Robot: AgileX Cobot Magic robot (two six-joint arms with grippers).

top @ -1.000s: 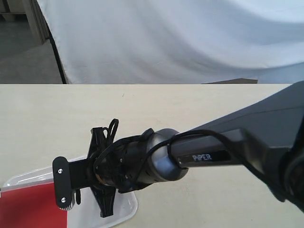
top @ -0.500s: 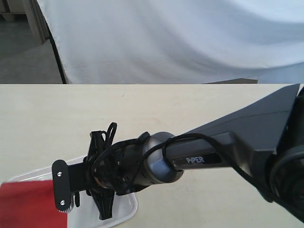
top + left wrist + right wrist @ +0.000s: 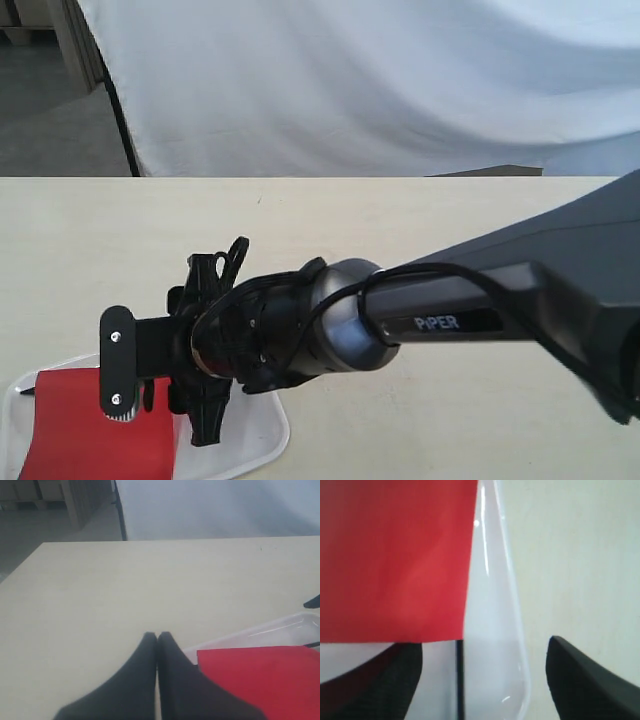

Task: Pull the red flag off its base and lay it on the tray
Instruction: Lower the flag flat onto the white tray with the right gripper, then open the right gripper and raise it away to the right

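presently, entries by item.

red flag point(image 3: 80, 430): lies flat on the tray point(image 3: 265, 440), at the near left of the table point(image 3: 420, 220) in the exterior view. the cloth is spread out, no fold seen. its stick point(image 3: 460, 680) runs along one edge of the cloth and carries on past it; that line is the long axis.

base: in no view; place cannot be told.

right gripper point(image 3: 483, 645): directly over the stick end of the flag, with the right arm point(image 3: 450, 320) reaching across the middle to the left side. the jaws are spread wide. one finger point(image 3: 375, 680) is over the tray, the other point(image 3: 590, 680) is beyond the rim over bare table. the stick passes through the gap, closer to the cloth-side finger and apart from both. nothing is gripped.

left gripper point(image 3: 157, 637): the tips are pressed together with nothing between them. it is held high above the table, the tray and cloth off to one side, and no contact with the flag can be seen.

key relation: the flag sits below and between the right fingers, its long axis in line with the gap. the right arm is the nearer one.

judgement: the flag is off its base and laid on the tray, and the grip looks released. a straight lift should clear stick and cloth; a sideways drift could catch the stick.
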